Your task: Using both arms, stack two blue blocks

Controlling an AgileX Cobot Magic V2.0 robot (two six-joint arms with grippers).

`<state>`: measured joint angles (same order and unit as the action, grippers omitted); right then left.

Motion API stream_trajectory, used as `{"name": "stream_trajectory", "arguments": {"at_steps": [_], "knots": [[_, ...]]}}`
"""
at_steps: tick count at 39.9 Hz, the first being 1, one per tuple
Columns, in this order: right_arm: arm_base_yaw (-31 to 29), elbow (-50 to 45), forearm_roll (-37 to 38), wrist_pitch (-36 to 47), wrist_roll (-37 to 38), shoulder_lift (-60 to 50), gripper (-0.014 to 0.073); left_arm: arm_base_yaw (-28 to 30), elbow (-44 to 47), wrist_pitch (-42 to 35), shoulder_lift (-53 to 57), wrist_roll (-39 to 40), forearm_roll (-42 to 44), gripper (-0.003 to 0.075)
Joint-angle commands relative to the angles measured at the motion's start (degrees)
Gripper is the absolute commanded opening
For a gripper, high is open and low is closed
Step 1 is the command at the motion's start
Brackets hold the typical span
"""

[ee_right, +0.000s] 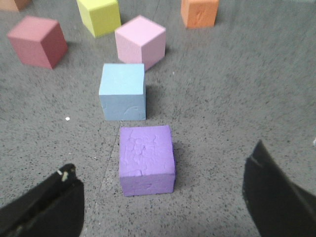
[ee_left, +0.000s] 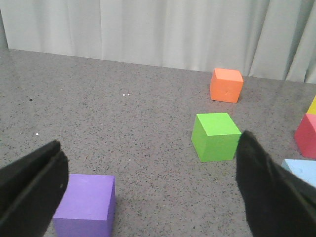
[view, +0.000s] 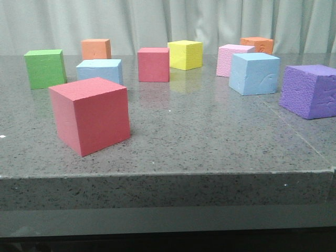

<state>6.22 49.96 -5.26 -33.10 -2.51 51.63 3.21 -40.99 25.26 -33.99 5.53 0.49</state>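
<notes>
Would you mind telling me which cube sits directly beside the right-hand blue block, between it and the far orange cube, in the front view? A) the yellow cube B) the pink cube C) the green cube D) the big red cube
B: the pink cube stands just behind and left of the right-hand blue block, with the orange cube further back; the right wrist view shows the same pair adjacent.

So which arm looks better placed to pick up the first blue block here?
Likely the right. Its open pincer faces the right-hand blue block, just beyond the purple cube. The left pincer, also open, sees only a corner of the other blue block.
</notes>
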Motion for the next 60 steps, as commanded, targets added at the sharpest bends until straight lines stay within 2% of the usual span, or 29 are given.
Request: {"name": "stream_trajectory", "arguments": {"at_steps": [1, 7, 13, 19, 25, 32, 45, 48, 55, 60], "knots": [[-0.40, 7.37, -0.41, 1.45, -0.52, 7.22, 0.0655, -0.43, -2.05, -5.09, -0.39, 0.19, 0.02, 0.0670], [-0.12, 16.59, -0.41, -2.08, -0.52, 18.17, 0.0655, -0.43, -2.05, -5.09, -0.39, 0.19, 0.02, 0.0670], [2.98, 25.42, -0.41, -4.79, -0.52, 28.43, 0.0655, -0.43, -2.05, -5.09, -0.39, 0.19, 0.02, 0.0670], [6.42, 32.52, -0.41, -7.28, -0.31, 36.31, 0.0655, -0.43, -2.05, -5.09, -0.39, 0.19, 0.02, 0.0670], [6.43, 38.39, -0.41, -10.64, 2.51, 42.67, 0.0655, -0.43, -2.05, -5.09, -0.39, 0.19, 0.02, 0.0670], [6.42, 42.42, -0.36, -11.40, 2.51, 48.18, 0.0655, -0.43, -2.05, -5.09, -0.39, 0.19, 0.02, 0.0670], [6.42, 43.06, -0.36, -12.19, 2.51, 51.85, 0.0651, -0.43, -2.05, -5.19, -0.39, 0.19, 0.02, 0.0670], [6.42, 43.06, -0.36, -12.40, 2.51, 51.84, 0.0605, -0.43, -2.05, -5.19, -0.39, 0.19, 0.02, 0.0670], [6.42, 43.06, -0.41, -12.35, 2.51, 51.11, 0.0376, -0.43, -2.05, -5.19, -0.39, 0.19, 0.02, 0.0670], [6.48, 43.06, -0.96, -12.35, 2.51, 49.92, 0.0353, -0.43, -2.05, -5.19, -0.39, 0.19, 0.02, 0.0670]]}}
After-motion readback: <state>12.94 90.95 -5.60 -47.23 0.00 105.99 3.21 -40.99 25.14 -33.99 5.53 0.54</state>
